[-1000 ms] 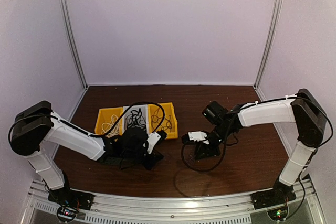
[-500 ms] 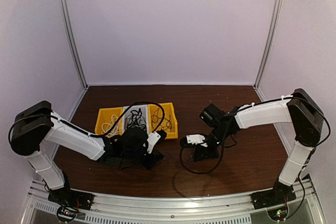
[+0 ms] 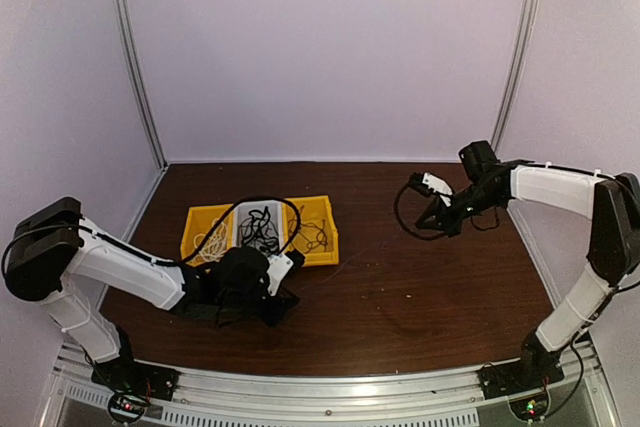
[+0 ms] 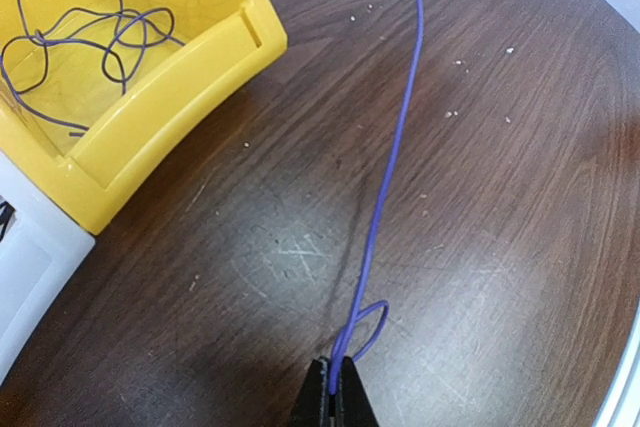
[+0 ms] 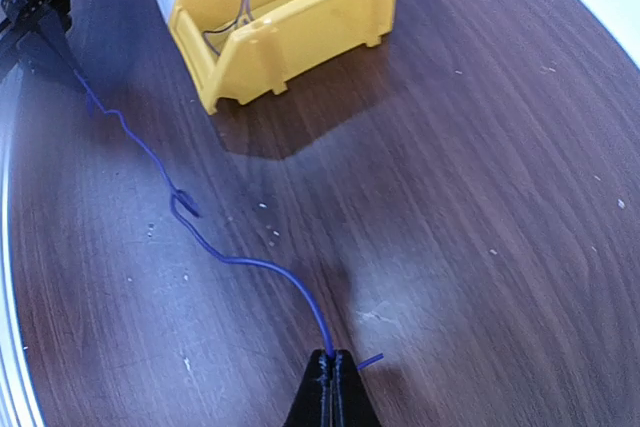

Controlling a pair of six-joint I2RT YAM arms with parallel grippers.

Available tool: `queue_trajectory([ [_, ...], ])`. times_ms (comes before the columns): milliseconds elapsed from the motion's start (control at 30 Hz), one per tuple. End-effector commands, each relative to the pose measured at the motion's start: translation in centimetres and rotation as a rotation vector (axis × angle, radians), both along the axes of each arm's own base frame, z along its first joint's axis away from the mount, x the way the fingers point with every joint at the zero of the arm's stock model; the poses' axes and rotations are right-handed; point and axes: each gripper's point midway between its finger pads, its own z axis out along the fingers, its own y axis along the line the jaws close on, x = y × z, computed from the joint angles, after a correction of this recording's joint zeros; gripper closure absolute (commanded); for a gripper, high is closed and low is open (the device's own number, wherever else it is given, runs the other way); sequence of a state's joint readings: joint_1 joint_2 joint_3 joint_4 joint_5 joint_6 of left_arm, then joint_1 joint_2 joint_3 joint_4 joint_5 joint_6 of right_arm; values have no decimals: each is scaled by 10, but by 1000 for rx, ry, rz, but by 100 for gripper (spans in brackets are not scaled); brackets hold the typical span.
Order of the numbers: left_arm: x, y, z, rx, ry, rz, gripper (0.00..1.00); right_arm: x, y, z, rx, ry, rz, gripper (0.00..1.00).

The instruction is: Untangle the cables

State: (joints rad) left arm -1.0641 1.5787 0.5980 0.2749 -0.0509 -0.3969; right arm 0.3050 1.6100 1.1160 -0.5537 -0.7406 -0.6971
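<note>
Where the thin dark blue cable [image 4: 395, 147] hangs: above the dark brown wooden worktop [image 4: 520, 197], outside the yellow plastic bin [image 4: 170, 67], running past the bin's front corner from one arm to the other
Left fingers [image 4: 333, 399]: pressed together on one end of the cable, just in front of the bin, a small loop beside the tips
Right fingers [image 5: 330, 387]: pinched tight on the other end, well right of the bin, a short stub poking out
Cable shape: wavy, one small kink partway along
Inside the bin: loose dark cords [image 4: 90, 32] in a tangle
</note>
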Motion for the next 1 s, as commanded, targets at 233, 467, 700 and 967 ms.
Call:
queue_trajectory([
  [233,15,10,35,19,-91,68,100,23,-53,18,1,-17,-208,100],
  [467,34,41,68,46,-154,146,100,47,-70,19,-30,-67,-319,100],
  [700,73,51,134,-94,-235,256,100,37,-8,60,62,-91,-189,100],
  [967,126,23,168,-167,-241,323,100,13,108,80,156,-25,26,100],
])
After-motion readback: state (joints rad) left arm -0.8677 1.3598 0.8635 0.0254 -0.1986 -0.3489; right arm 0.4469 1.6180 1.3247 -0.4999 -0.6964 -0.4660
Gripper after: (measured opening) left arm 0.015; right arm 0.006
